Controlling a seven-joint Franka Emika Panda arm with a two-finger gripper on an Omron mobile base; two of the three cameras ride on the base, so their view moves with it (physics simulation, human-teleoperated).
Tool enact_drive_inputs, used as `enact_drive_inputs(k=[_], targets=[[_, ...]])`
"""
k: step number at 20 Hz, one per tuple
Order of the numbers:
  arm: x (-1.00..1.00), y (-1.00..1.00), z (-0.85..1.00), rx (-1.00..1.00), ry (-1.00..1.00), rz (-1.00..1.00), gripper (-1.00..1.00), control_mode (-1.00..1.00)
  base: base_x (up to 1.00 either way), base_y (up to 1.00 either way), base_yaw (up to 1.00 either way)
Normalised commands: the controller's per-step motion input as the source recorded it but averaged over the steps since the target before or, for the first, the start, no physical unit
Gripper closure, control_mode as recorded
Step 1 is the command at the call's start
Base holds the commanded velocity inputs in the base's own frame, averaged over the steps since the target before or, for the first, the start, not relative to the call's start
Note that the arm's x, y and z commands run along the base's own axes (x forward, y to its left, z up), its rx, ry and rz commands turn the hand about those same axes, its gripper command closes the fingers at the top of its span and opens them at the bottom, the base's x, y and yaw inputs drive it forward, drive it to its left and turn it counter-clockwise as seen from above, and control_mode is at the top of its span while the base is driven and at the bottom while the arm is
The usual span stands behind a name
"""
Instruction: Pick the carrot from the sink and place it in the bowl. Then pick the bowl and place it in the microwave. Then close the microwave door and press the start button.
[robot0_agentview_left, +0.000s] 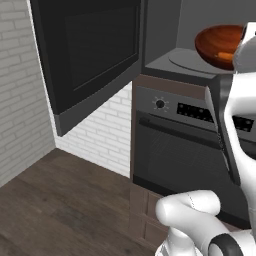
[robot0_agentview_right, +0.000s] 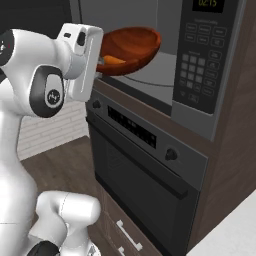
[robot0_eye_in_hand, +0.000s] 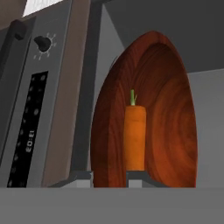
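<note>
In the left base view, a white brick wall (robot0_agentview_left: 20, 75) stands at far left above a dark wood floor (robot0_agentview_left: 60, 200). Next comes the door (robot0_agentview_left: 87, 55), swung wide open toward the wall, its dark glass facing the room and its grey edge along the bottom. Right of it the microwave (robot0_agentview_left: 165, 30) stands open, with its grey interior and the round turntable (robot0_agentview_left: 187, 60) showing. Below sits the oven (robot0_agentview_left: 170, 150), with a round knob (robot0_agentview_left: 160, 104), a dark display strip and a handle bar across its dark door. The white arm rises at lower right and covers the right part of the oven. In the right base view the microwave's keypad panel (robot0_agentview_right: 200, 55) stands right of the cavity, with a brown cabinet side (robot0_agentview_right: 235, 150) beyond it. The bowl (robot0_agentview_left: 220, 46) hangs tilted at the mouth of the cavity, just above the turntable; whether it touches the turntable cannot be told. The gripper (robot0_eye_in_hand: 109, 177) is clamped on the bowl's near rim, one finger (robot0_eye_in_hand: 81, 178) outside the rim and the other inside it. The carrot (robot0_eye_in_hand: 134, 138) lies inside the bowl, just beyond the fingertips, with its green stub pointing away from them.
</note>
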Motion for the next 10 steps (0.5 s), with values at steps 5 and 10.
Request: enact_drive_inputs(k=[5,10], targets=[[0.24,-0.35,-0.16,0.00,0.05,0.00,1.00,-1.00,0.00,0.00,0.00],[0.22,-0.22,-0.21,0.00,0.04,0.00,1.00,-1.00,0.00,0.00,0.00]])
